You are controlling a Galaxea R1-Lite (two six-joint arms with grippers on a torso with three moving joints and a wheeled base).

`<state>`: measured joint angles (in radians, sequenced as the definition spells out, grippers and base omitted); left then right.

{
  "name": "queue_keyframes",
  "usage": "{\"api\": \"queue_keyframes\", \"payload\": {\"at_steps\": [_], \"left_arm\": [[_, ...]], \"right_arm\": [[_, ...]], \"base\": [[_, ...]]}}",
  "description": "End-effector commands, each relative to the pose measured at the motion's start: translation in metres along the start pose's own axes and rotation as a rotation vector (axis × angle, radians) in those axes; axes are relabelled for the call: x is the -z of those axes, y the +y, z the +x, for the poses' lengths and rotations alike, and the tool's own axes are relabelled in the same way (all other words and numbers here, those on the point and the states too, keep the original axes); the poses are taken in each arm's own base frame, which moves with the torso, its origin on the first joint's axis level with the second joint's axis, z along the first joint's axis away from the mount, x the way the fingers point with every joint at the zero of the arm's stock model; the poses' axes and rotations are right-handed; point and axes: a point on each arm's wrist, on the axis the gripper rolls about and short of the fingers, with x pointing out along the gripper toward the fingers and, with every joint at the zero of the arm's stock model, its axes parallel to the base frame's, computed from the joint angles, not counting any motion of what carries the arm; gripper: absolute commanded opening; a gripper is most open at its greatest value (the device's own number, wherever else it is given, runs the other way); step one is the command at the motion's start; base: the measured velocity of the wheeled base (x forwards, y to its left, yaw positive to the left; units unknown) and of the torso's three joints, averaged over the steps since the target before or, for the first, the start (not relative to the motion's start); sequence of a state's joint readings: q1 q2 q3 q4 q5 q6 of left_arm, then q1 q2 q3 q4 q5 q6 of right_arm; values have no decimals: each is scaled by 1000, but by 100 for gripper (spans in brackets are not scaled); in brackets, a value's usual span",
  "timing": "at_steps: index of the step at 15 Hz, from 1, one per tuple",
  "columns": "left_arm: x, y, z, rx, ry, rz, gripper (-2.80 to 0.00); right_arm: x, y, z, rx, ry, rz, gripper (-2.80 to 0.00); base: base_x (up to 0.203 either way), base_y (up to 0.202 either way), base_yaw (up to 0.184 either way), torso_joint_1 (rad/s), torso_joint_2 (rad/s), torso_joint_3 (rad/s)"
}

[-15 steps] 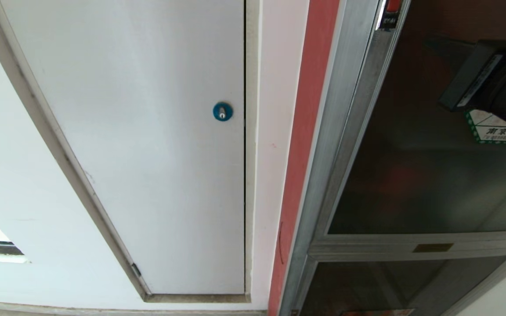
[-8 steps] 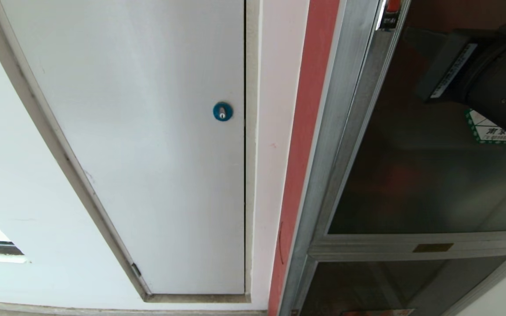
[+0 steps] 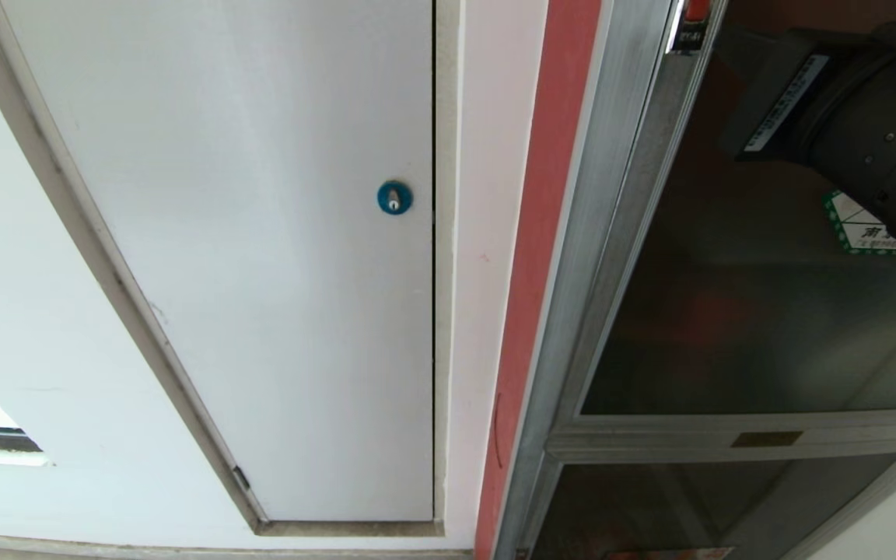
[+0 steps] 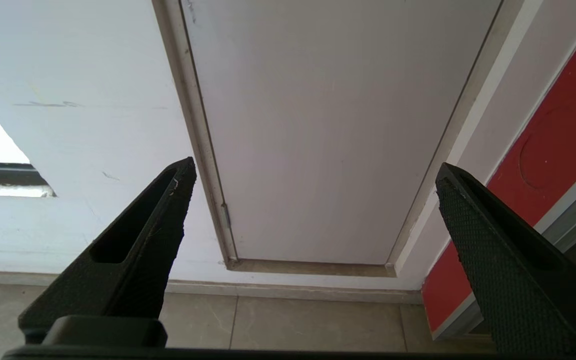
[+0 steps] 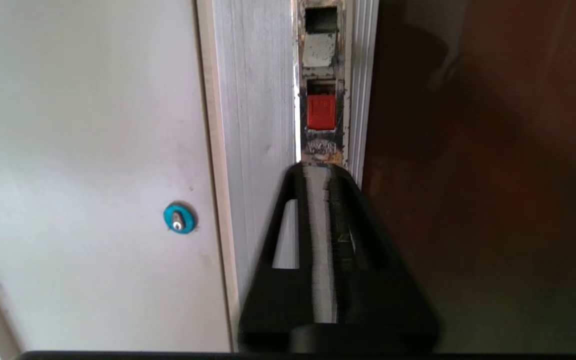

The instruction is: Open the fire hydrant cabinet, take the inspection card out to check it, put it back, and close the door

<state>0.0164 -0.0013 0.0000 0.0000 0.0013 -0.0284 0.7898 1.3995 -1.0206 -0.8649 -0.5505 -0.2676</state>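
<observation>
Left end effector [image 4: 313,200], fingers spread wide, faces the white panel [image 3: 261,233] with its blue round lock [image 3: 394,197]. To the right, the fire hydrant cabinet [image 3: 572,311] with its door [image 3: 767,327] apparently closed; right end effector [image 5: 320,172], fingers nearly pressed together and empty, just below the red latch [image 5: 321,111].

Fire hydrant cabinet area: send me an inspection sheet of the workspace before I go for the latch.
Surface: white wall, tiled floor; no worktop.
Job's things: fire hydrant cabinet; door appears shut, red latch on its frame; inspection card not seen.
Clutter: nothing seen.
Grippers: right gripper just short of the latch, fingers almost together, empty; left gripper open, empty, low, facing the white panel.
Cables: nothing seen.
Surroundings: blue lock on the white panel; red strip; lower glass panel.
</observation>
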Motion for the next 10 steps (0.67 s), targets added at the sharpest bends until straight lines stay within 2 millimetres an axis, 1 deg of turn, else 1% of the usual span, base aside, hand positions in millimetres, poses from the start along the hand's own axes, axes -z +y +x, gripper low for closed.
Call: {"api": "queue_keyframes", "payload": {"at_steps": [1,8,10], "left_arm": [[0,0,0,-1,1,-1,0],[0,0,0,-1,1,-1,0],[0,0,0,-1,1,-1,0]], "right_arm": [[-2,2,5,14,-44,10,0],[-7,1,6,24,-74,-45,0],[-11,1,7,28,-85,-54,0]], "base": [[0,0,0,0,0,0],[0,0,0,0,0,0],[0,0,0,0,0,0]]}}
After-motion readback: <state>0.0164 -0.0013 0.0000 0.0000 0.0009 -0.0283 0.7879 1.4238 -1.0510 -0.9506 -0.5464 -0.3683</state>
